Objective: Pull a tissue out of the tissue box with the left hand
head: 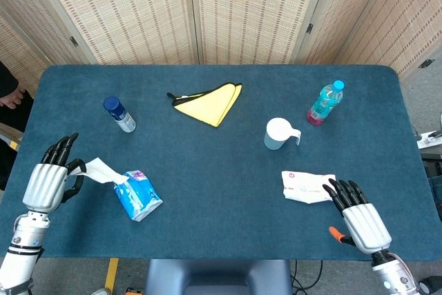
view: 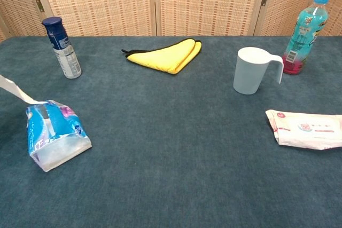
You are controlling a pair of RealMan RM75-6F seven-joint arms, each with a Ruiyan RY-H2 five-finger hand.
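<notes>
The tissue box (head: pixel 139 195) (view: pixel 53 137), a soft blue plastic pack, lies at the table's front left. A white tissue (head: pixel 102 170) (view: pixel 15 91) stretches from its top slot out to the left. My left hand (head: pixel 48 179) pinches the tissue's far end at the table's left edge; it shows only in the head view. My right hand (head: pixel 360 215) hovers at the front right, fingers spread flat, near the edge of a white wet-wipe pack (head: pixel 306 186) (view: pixel 309 128).
A blue-capped spray bottle (head: pixel 119 114) (view: pixel 62 48) stands behind the tissue box. A folded yellow cloth (head: pixel 207 104) (view: pixel 165 54) lies at the back centre. A white mug (head: pixel 279 133) (view: pixel 253 70) and a blue drink bottle (head: pixel 325 103) (view: pixel 303 26) stand to the right.
</notes>
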